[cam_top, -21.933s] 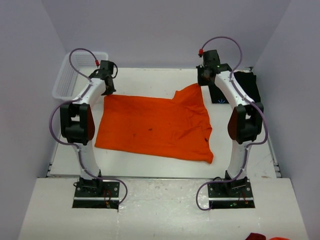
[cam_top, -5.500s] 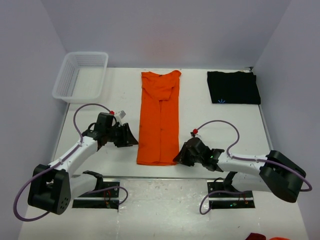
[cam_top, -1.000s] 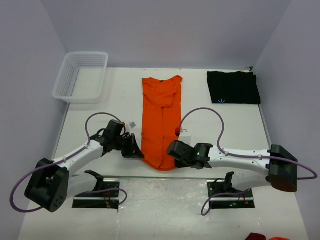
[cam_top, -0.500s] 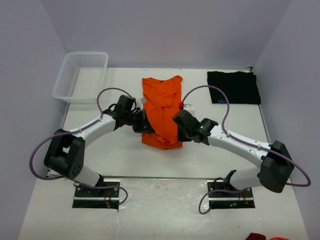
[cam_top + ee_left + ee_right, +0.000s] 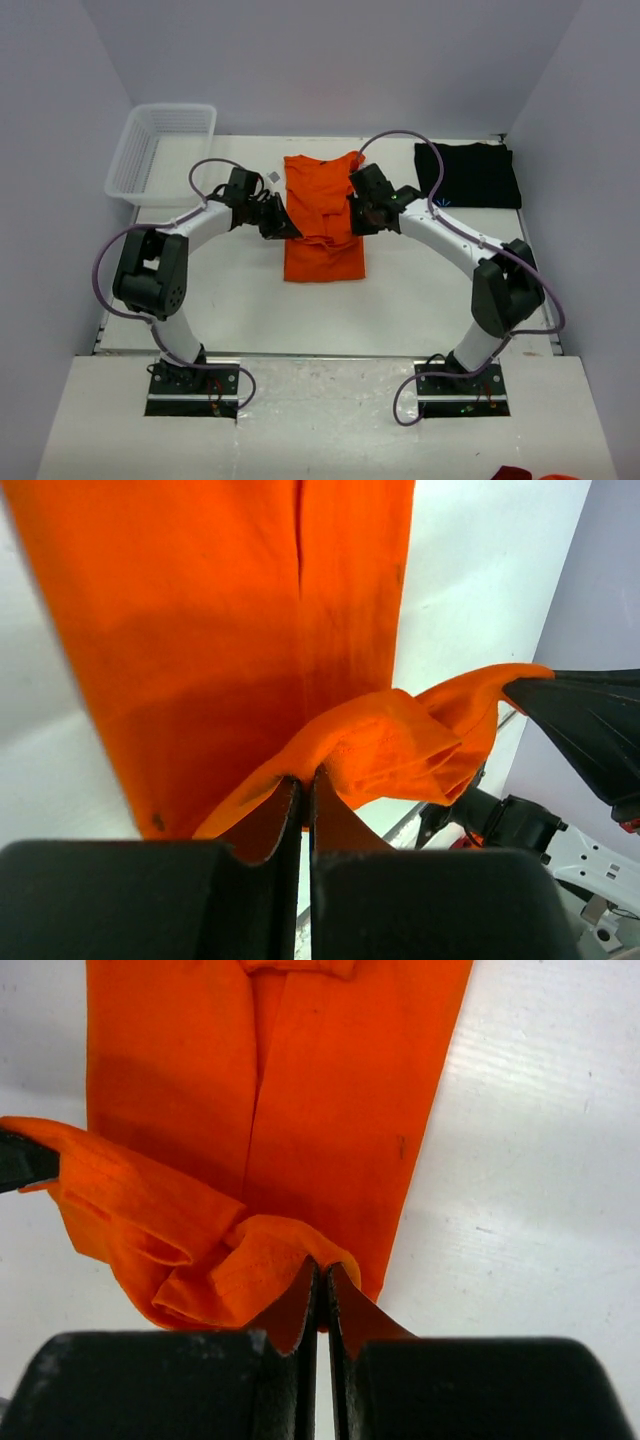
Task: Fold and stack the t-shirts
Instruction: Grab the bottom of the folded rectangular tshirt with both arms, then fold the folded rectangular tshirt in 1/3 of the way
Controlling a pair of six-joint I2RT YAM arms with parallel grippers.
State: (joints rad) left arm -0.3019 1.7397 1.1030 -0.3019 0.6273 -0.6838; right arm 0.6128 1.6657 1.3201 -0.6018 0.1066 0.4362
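White table is carrying the orange t-shirt at centre, folded into a narrow strip. Left gripper is pinching lifted cloth at the strip's 9 o'clock edge, fingers closed tight; right gripper is doing likewise at 3 o'clock. Black t-shirt is lying folded at 2 o'clock.

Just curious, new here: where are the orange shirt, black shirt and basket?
orange t-shirt [image 5: 322, 260]: top view, folded lower half.
black t-shirt [image 5: 480, 178]: top view, its middle.
white basket [image 5: 122, 162]: top view, left wall.
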